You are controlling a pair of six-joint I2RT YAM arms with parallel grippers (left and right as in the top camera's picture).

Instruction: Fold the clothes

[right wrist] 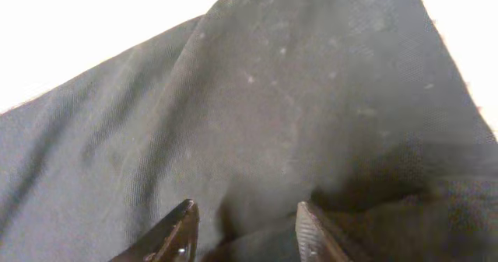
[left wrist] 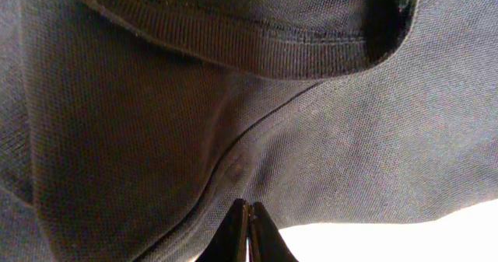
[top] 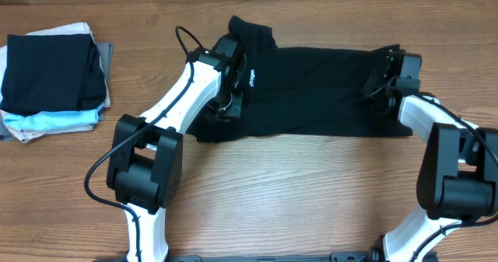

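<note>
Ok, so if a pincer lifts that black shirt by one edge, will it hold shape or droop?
Probably droop: the black shirt lies creased and bunched on the table, so it looks floppy. Its fine knit, close up in the left wrist view, suggests it is light. Pushed, it would likely crumple rather than slide whole.

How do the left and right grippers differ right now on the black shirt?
1. The left gripper has its fingers pressed together; the right gripper has its fingers apart, with cloth showing between them.
2. The left gripper sits at the collar end of the black T-shirt; the right gripper sits at the opposite end.
Shared: both are low over the shirt. Whether the left one pinches cloth is unclear.
</note>
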